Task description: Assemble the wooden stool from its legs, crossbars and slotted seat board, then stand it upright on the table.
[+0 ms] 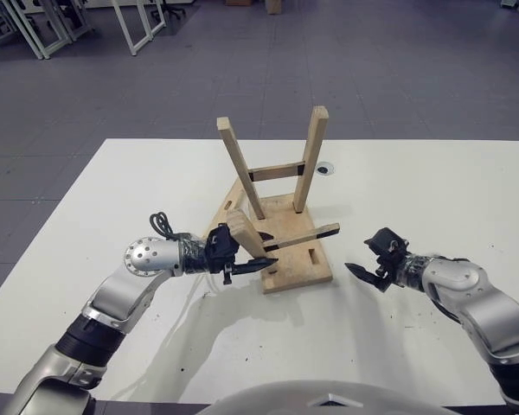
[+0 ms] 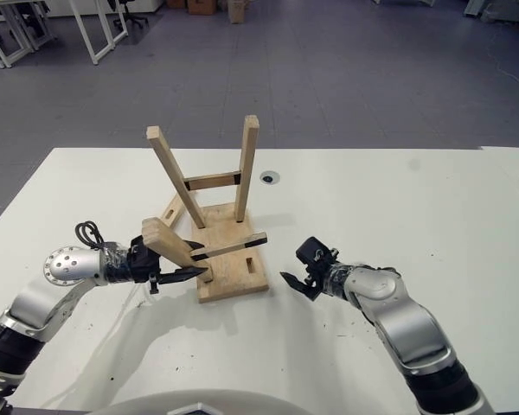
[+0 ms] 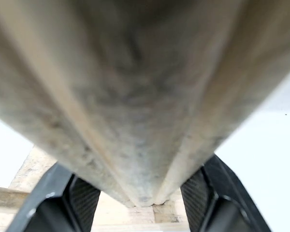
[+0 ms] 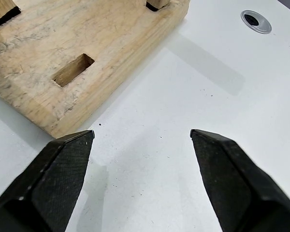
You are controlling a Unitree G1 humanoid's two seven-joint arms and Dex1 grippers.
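The board (image 1: 287, 223) lies flat on the counter (image 1: 432, 199), near the middle and somewhat toward the far edge, slots facing up. The first leg (image 1: 242, 169) and second leg (image 1: 310, 160) rise from the far part of the board, both leaning slightly, and the far crossbar (image 1: 275, 173) joins them partway up. The left claw (image 1: 258, 264) is at the board's near-left corner, closed around the third leg (image 1: 242, 232); in the left wrist view its fingers (image 3: 82, 200) press against both sides of the wood. The third leg is tilted, with its lower end at that corner; whether it sits in a slot cannot be determined. The near crossbar (image 1: 301, 238) runs from the third leg across and above the board, and its dark-tipped free end touches nothing. The right claw (image 4: 141, 133) is partly open and holds nothing; it hangs low over the counter, just beside the board's near-right corner and apart from it. A round grommet (image 1: 326, 169) is set in the counter beyond the board, toward the far edge.
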